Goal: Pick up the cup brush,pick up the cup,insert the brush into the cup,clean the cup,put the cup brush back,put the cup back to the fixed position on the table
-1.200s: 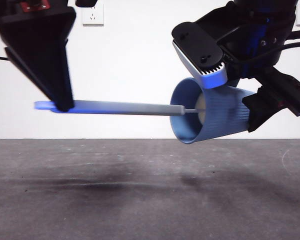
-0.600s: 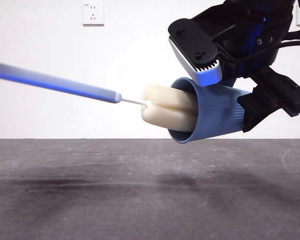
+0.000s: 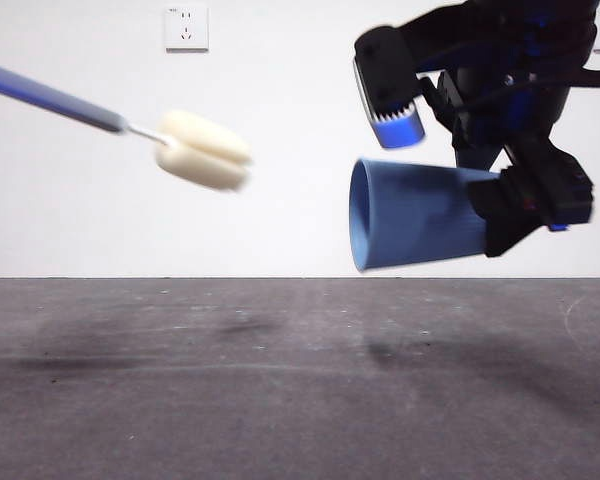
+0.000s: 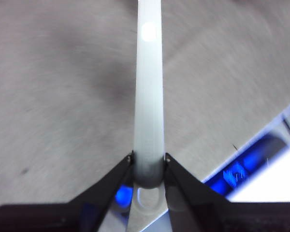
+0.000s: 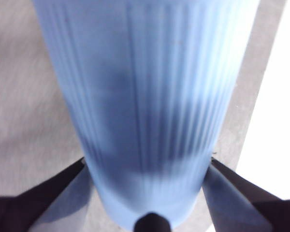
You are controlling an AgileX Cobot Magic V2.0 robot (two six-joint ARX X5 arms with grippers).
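The cup brush [image 3: 202,150] hangs in the air at the upper left of the front view, its cream sponge head clear of the cup and its grey handle [image 3: 50,97] running off the left edge. My left gripper [image 4: 149,164] is shut on that handle [image 4: 149,106]. The blue ribbed cup [image 3: 415,214] lies on its side in the air at the right, mouth toward the brush. My right gripper [image 5: 147,166] is shut on the cup [image 5: 145,96] near its base. A wide gap separates sponge and cup mouth.
The dark grey table [image 3: 280,380] stretches below both held things, meeting a white wall with a socket [image 3: 186,27]. The right arm's dark body [image 3: 500,80] fills the upper right of the front view.
The brush has been pulled out of the cup, moving left and upward. The cup has levelled out and risen slightly in the right gripper.
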